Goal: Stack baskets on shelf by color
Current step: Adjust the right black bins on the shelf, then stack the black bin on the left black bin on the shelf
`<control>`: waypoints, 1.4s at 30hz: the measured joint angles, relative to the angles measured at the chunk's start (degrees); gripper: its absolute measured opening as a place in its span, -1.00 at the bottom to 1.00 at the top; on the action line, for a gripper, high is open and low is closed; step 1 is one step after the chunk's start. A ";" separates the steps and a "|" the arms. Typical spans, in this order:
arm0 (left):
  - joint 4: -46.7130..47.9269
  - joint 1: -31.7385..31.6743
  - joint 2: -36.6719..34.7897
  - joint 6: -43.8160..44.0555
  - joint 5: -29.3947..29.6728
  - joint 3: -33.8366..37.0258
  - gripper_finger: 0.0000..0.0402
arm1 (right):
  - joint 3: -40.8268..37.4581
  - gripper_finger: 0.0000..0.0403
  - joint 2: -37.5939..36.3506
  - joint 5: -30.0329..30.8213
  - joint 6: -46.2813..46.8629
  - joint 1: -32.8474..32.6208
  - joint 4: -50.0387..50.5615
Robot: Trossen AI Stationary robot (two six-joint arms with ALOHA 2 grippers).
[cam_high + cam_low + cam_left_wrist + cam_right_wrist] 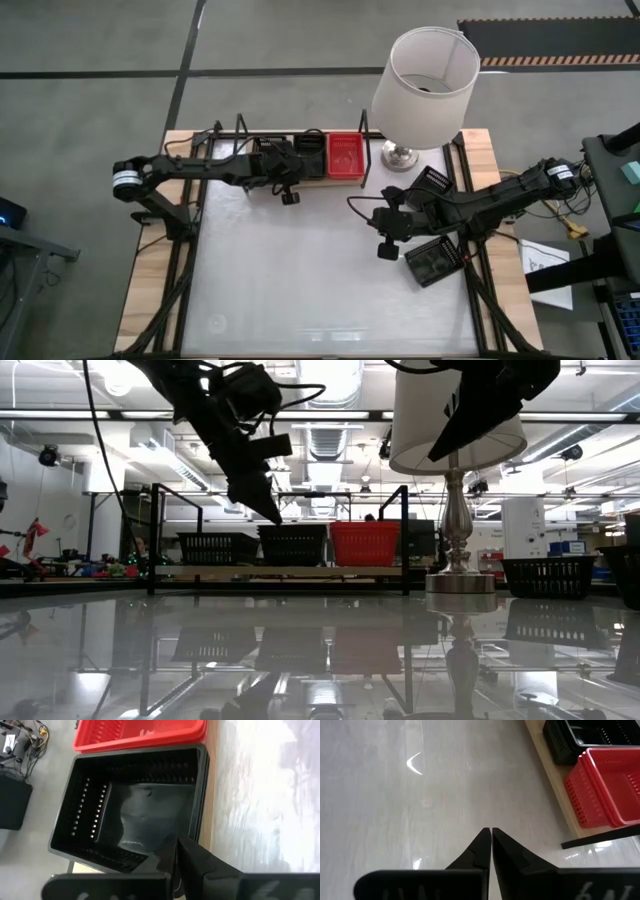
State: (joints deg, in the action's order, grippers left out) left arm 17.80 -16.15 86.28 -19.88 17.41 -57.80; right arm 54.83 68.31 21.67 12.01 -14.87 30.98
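Observation:
On the shelf (pixel 300 178) stand black baskets (pixel 262 150) at its left, a black stack (pixel 135 800) in the middle and a red stack (pixel 346 156) at its right end, all resting on their bottoms. My left gripper (pixel 176 845) is shut and hovers over the middle black stack's near wall; in the low view my left gripper (pixel 272 513) reaches down to the rim of the middle black stack (pixel 292 545). My right gripper (pixel 491 832) is shut over bare table, nearer than the red stack (pixel 605 785). Two loose black baskets (pixel 432 182) (pixel 432 262) lie at the table's right.
A lamp with a white shade (pixel 425 80) stands on the table just right of the shelf, its metal base (pixel 455 580) near the shelf's black upright (pixel 405 540). The white tabletop (pixel 300 280) stretches from the shelf to the near edge. Black frame rods run along both sides.

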 joint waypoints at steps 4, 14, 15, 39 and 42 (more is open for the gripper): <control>-0.36 0.00 -0.08 0.00 0.00 -0.52 -1.00 | 0.00 -0.96 0.00 0.00 0.00 0.00 0.02; -0.10 2.58 -5.35 -0.17 0.00 -1.60 -1.00 | -0.46 -0.96 0.00 0.92 0.89 0.00 -0.02; 0.56 2.74 -6.45 -0.16 0.02 -1.39 -1.00 | -0.67 -0.96 0.00 0.92 1.08 0.00 0.00; 5.52 -3.26 -9.23 1.06 7.14 8.16 -1.00 | -1.70 -0.96 0.00 0.94 3.89 -1.14 0.03; 3.96 -5.32 -7.98 -0.47 7.14 7.66 -1.00 | -1.70 -0.96 0.00 0.94 3.89 -1.14 0.02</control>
State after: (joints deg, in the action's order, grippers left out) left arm 21.76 -21.46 78.29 -20.35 24.56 -50.15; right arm 53.12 68.31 22.61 15.90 -16.01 31.01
